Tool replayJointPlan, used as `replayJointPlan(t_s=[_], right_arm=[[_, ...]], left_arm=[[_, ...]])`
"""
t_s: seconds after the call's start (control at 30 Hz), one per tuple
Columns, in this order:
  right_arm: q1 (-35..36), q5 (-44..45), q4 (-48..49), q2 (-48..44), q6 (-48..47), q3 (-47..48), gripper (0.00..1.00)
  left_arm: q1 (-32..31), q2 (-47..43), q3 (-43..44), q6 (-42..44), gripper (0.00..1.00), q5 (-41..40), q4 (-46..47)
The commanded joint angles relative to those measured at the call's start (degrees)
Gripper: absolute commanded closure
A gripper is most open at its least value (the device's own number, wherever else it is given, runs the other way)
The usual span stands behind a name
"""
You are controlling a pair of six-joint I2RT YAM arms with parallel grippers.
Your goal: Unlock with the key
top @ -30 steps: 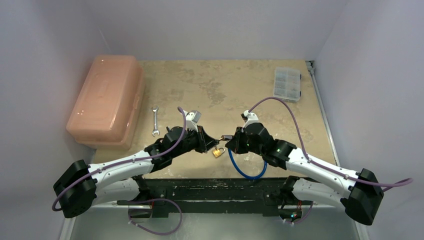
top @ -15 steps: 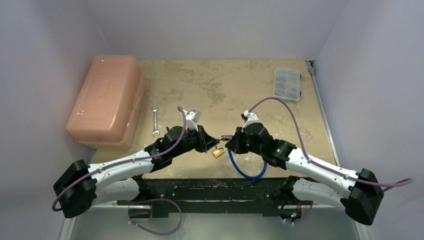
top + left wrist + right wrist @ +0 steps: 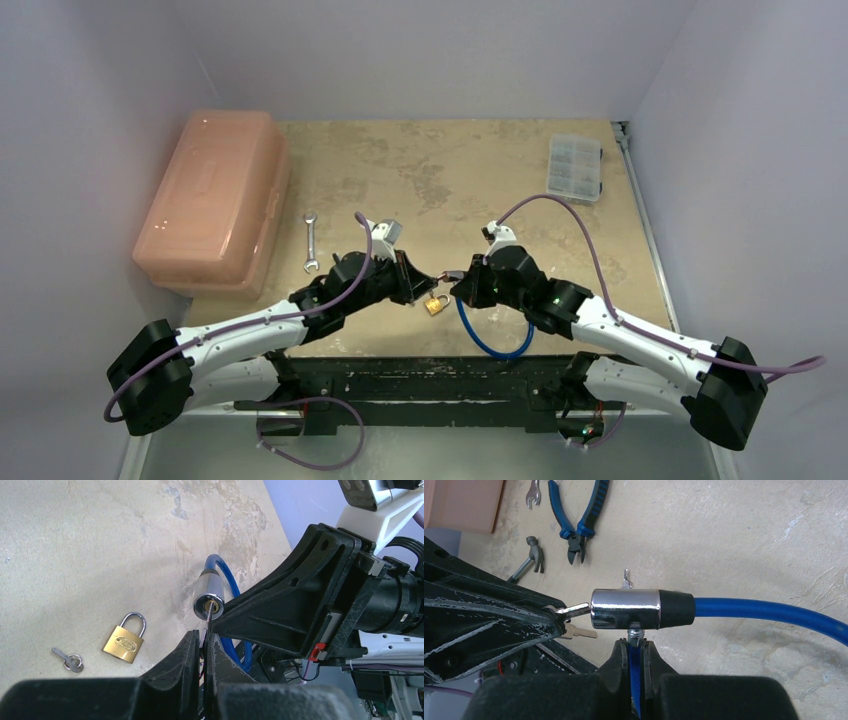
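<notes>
**A:** Where was the key (image 3: 574,611)?

**B:** Tip was in the keyway of the chrome lock barrel (image 3: 624,609). The head was pinched in the left fingers (image 3: 202,641), which were clamped right down on it. A second key (image 3: 583,632) hung just below it. The barrel was held off the counter (image 3: 75,555), over the middle of the near edge.

**A:** Right side?

**B:** Right fingers (image 3: 636,647) were squeezed tight on the blue cable (image 3: 764,612), on the end that plugs into the barrel's side, just under the barrel. The rest of the cable looped down at the near edge.

**A:** Anything else on the counter?

**B:** Brass padlock (image 3: 122,642) lay flat near the barrel, with a small loose key (image 3: 67,659) just beside it, not touching. Pliers (image 3: 576,515) and a small hammer (image 3: 529,560) lay further left. Wrench (image 3: 310,242) sat beside the orange box (image 3: 210,200) at the left edge.
</notes>
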Motion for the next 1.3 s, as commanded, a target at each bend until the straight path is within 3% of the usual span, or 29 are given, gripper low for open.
replayJointPlan(t_s=[0.0,0.33,0.73,1.27], right_arm=[[0.4,-0.2,3.0,-0.2,0.4,0.3,1.0],[0.4,0.1,3.6,0.5,0.4,0.0,1.0],[0.4,1.0,3.4,0.7,-0.3,0.4,1.0],[3.6,3.5,3.9,1.3,-2.1,0.0,1.0]], left_arm=[[-0.2,0.3,2.4,-0.8,1.0,-0.8,1.1],[-0.2,0.8,2.8,-1.8,1.0,2.5,2.5],[-0.2,-0.4,5.0,-2.7,1.0,1.6,-6.6],[-0.2,2.0,6.0,-3.1,1.0,2.9,-7.8]])
